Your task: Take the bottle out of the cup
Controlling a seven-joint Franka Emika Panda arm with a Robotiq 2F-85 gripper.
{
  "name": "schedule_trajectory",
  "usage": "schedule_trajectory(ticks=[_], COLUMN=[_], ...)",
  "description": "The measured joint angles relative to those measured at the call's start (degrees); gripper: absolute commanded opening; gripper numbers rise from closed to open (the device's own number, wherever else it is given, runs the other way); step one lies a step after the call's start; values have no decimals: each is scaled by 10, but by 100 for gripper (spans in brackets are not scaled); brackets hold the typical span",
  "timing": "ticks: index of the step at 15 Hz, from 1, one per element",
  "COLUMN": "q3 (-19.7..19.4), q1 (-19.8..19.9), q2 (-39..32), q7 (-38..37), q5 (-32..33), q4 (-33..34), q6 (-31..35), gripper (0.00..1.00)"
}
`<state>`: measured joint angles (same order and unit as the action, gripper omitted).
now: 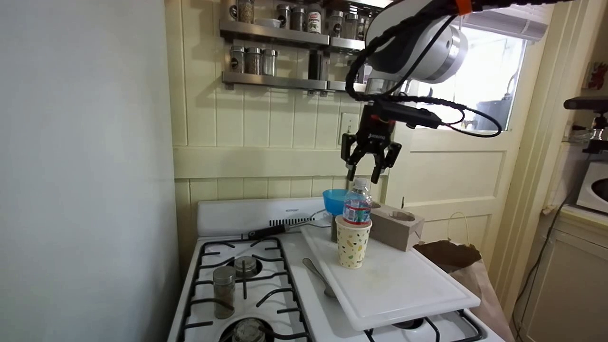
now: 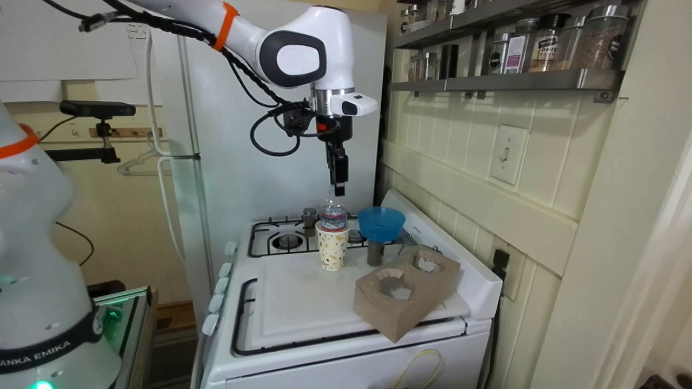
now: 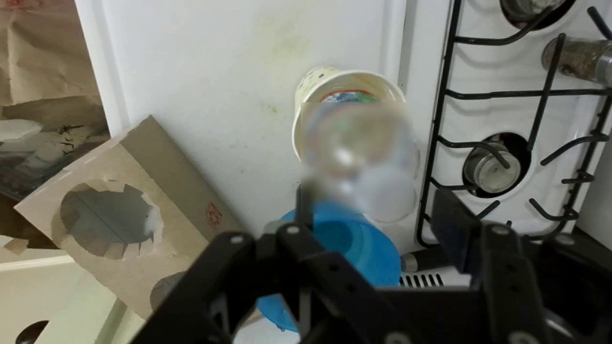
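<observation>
The clear bottle (image 1: 357, 209) stands upright in the cream speckled cup (image 1: 352, 246), with its lower part hidden inside it. Both also show in an exterior view, bottle (image 2: 333, 215) and cup (image 2: 332, 251). The cup stands on a white cutting board (image 1: 389, 285). My gripper (image 1: 363, 175) points down above the bottle, open, its fingertips apart at about the height of the cap. It also shows edge-on in an exterior view (image 2: 339, 190). In the wrist view the gripper (image 3: 377, 210) is open, and the bottle (image 3: 351, 138) is mostly blurred above the cup's rim (image 3: 311, 86).
A blue bowl (image 1: 334, 203) sits on a jar right behind the cup. A brown cardboard box (image 2: 408, 292) with holes stands beside them. A spoon (image 1: 319, 278), a spice jar (image 1: 224, 292) and stove grates lie to one side. Shelves with jars (image 1: 275, 80) hang on the wall.
</observation>
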<state>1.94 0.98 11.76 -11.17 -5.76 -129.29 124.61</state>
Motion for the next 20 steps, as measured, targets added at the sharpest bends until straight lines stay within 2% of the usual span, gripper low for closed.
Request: schedule_trajectory(ticks=[2,4,6,7,9,10,11,12,13,14,15,17,18,20], q3=[1,2,4,4,3,2,0,-1,-2,-2,-2,-2,-2,-2], q1=[-3,-6,-8,-8,-8,-7,-7,-7,-6,-5,-5,-5,-5,-5], q2=[-9,-16,-19,-20,-18,-17,-15,-12,-9,-6,-4,0,0,1], q7=[0,0,-1,-1,-3,-5,-8,-11,-13,-15,-16,-16,-16,-16], q5=[0,0,2,3,4,4,4,4,4,4,4,4,4,4], q4=[10,18,19,19,17,15,14,13,11,10,9,8,8,8], q6=[0,0,-1,-4,-13,-17,-22,-27,-30,-31,-31,-31,-31,-31], gripper=[63,72,76,75,70,64,64,60,51,54,48,47,37,30])
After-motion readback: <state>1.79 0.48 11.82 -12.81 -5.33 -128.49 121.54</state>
